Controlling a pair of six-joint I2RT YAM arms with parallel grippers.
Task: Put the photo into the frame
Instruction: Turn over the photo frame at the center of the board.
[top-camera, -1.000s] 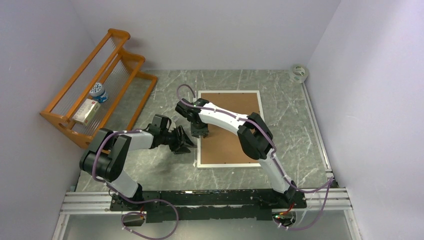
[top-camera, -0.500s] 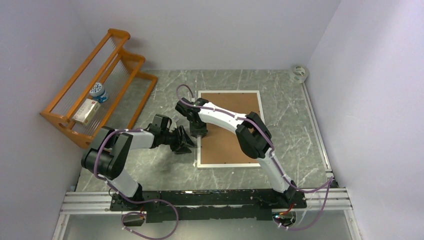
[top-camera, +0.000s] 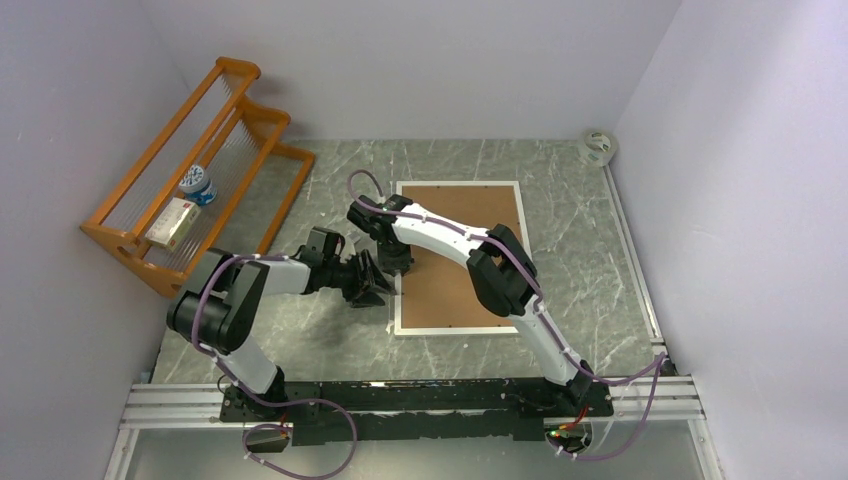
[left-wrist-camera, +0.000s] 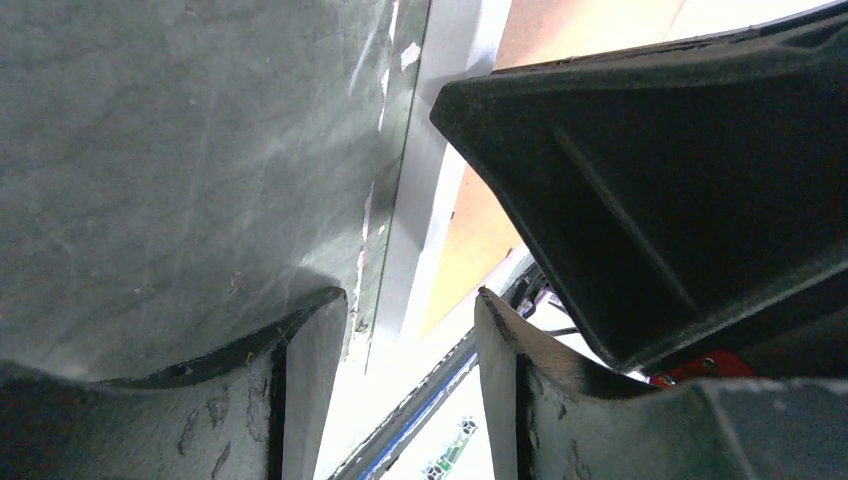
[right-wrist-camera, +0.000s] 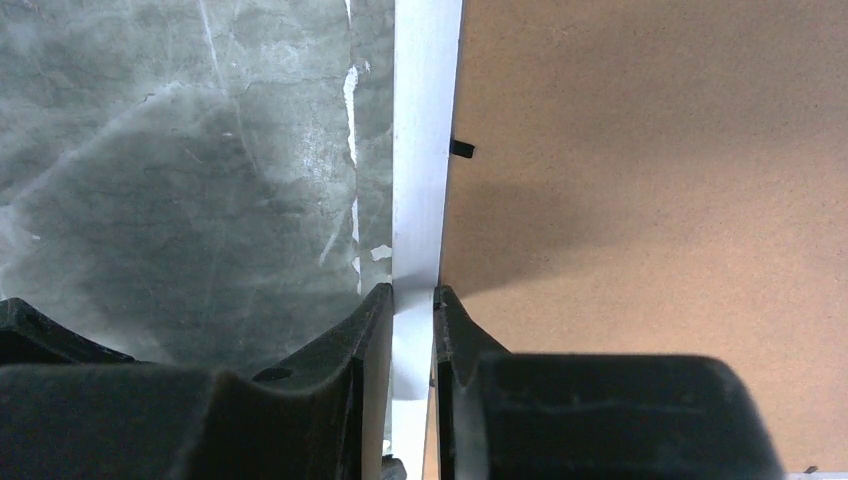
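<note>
The right claw (right-wrist-camera: 412, 300) has narrowed and pinches the left rail of the frame (top-camera: 478, 205), lying brown back up on the desk (top-camera: 590, 260), while the left claw (left-wrist-camera: 405, 315) stays spread just beside that rail.

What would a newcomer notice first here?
A big picture frame lies brown back up in the middle of the table. The left arm and right arm meet at its left edge, the right one's jaws pinching its white rim. An orange rack stands at far left.
</note>
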